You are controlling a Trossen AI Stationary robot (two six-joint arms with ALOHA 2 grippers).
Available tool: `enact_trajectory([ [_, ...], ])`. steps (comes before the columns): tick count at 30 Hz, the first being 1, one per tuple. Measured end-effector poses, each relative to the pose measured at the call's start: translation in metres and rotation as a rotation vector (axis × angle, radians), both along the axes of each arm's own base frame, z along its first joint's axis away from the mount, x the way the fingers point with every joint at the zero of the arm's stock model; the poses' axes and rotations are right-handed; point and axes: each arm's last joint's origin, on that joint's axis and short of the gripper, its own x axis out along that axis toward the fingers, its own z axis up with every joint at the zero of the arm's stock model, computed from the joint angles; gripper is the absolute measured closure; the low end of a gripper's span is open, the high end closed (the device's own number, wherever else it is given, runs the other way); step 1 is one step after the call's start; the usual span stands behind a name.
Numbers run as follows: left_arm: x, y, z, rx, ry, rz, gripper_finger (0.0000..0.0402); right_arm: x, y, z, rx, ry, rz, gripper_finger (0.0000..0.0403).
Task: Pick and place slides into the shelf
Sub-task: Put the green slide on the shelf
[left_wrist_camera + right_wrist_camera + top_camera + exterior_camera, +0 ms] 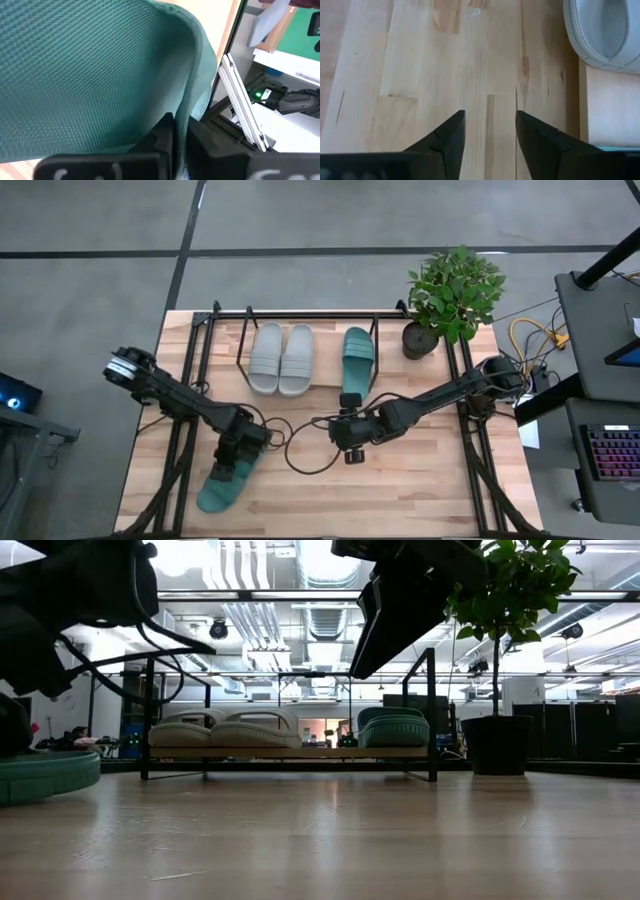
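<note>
Held sandal: a teal slide (222, 485) is in the left gripper over the worktop (420, 490), near its left front corner.
Handling: judged light, soft foam; best taken by the strap edge.
Left gripper (238, 460): jaws clenched on the strap.
Right gripper (350, 442): jaws parted, nothing held, over bare worktop.
Count: four slides; two grey (281, 358) and one teal (357, 356) are on the shelf (310, 312).

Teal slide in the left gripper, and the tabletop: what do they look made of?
Teal slide: looks like soft foam, matte, with a fine woven-like dimple texture; the left gripper pinches its thin edge. Tabletop: jointed pale wood planks with visible grain and knots, smooth finish.
</note>
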Motion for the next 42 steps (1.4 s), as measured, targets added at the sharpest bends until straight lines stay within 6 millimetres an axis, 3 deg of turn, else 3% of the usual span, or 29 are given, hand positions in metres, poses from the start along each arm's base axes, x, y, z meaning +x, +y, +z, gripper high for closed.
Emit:
enact_trajectory([
  [6, 0.000, 0.000, 0.015, -0.007, -0.069, 0.005, 0.0399, -0.001, 0.000, 0.000, -0.004, 0.013, 0.000, 0.0245],
  [17, 0.004, 0.005, 0.082, 0.097, -0.407, 0.112, 0.0401, -0.006, 0.001, 0.019, 0.012, -0.039, 0.007, 0.0262],
  [22, -0.001, 0.012, 0.109, 0.219, -0.576, 0.216, 0.0401, -0.018, 0.000, 0.040, -0.034, -0.091, -0.008, 0.0270],
  [27, -0.005, 0.022, 0.133, 0.395, -0.797, 0.349, 0.0401, -0.039, -0.002, 0.074, -0.086, -0.204, -0.052, 0.0277],
  [32, -0.006, 0.028, 0.154, 0.451, -1.064, 0.413, 0.0401, -0.061, 0.000, 0.105, -0.131, -0.331, -0.093, 0.0277],
  [42, 0.005, 0.031, 0.190, 0.667, -1.562, 0.448, 0.0401, -0.101, 0.009, 0.145, -0.333, -0.624, -0.366, 0.0282],
])
